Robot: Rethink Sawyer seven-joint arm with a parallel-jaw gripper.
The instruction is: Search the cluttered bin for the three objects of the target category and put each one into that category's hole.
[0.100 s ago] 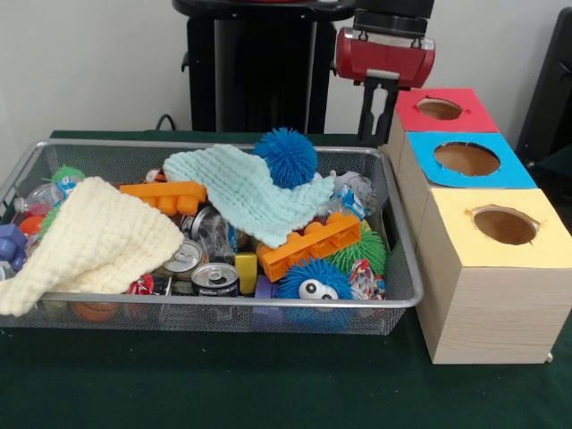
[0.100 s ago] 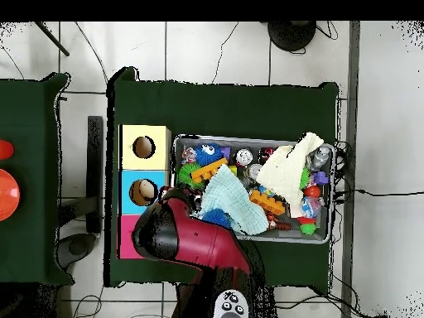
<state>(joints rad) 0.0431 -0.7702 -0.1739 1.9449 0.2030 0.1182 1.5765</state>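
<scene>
Hovering just left of the red box, at the bin's back right corner, the tool looks empty; its state I cannot tell. Soft, light spiky balls, blue and green, lie in the wire bin; pinch their bodies.

Wire-mesh metal bin, knitted cloths, boxes — seemingly wood, matt
</scene>
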